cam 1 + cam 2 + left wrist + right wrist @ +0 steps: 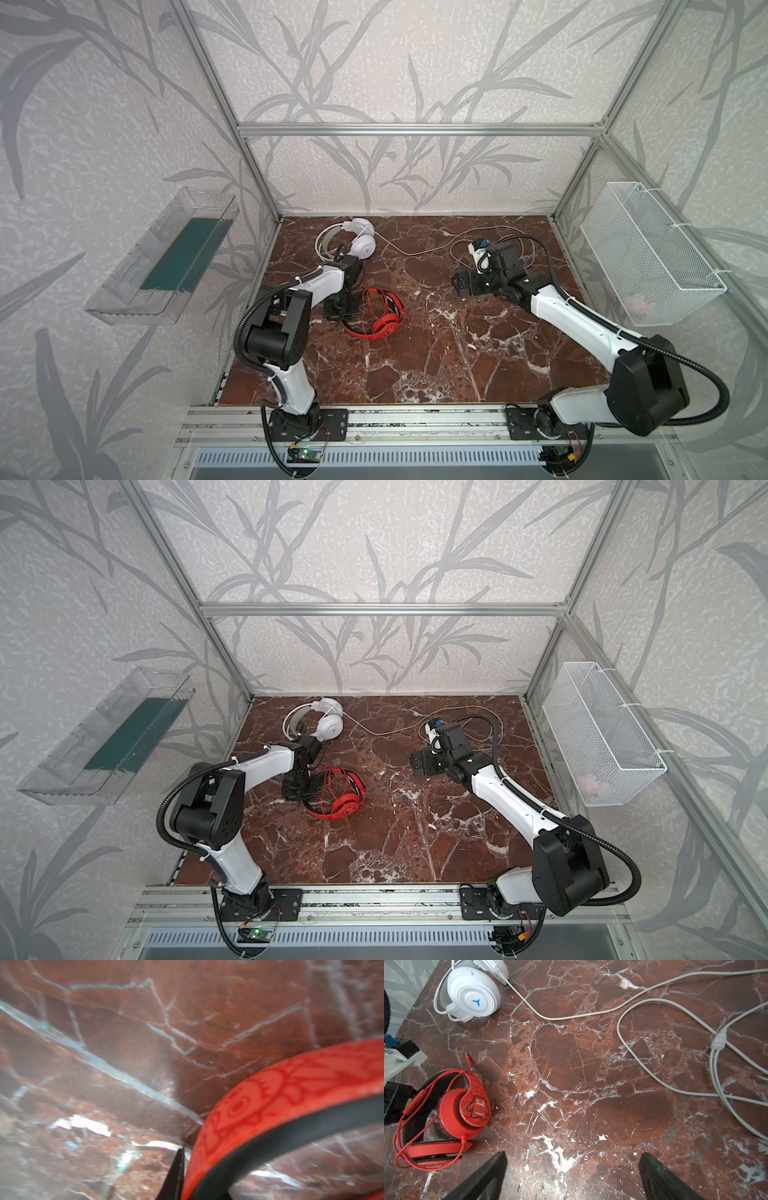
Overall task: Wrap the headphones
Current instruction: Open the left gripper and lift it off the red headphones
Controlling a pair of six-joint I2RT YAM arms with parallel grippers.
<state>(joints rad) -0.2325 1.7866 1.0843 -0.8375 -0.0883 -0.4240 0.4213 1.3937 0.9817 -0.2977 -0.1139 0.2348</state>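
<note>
We see pale textured walls printed with grey leaf sprays (415, 62), framed by silver aluminium bars (415, 129). A glossy red-brown marble tabletop with white veins (457, 353) fills the lower centre. A clear plastic tray (137, 249) hangs mid-left and a white wire-mesh basket (648, 257) mid-right.

Red headphones (475, 1107) with black inner band and monster print; white headphones (473, 997), blue emblem; tabletop (591, 1084) red-brown marble, white-veined.

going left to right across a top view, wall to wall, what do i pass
clear plastic tray → red headphones → right gripper → white wire basket
</note>
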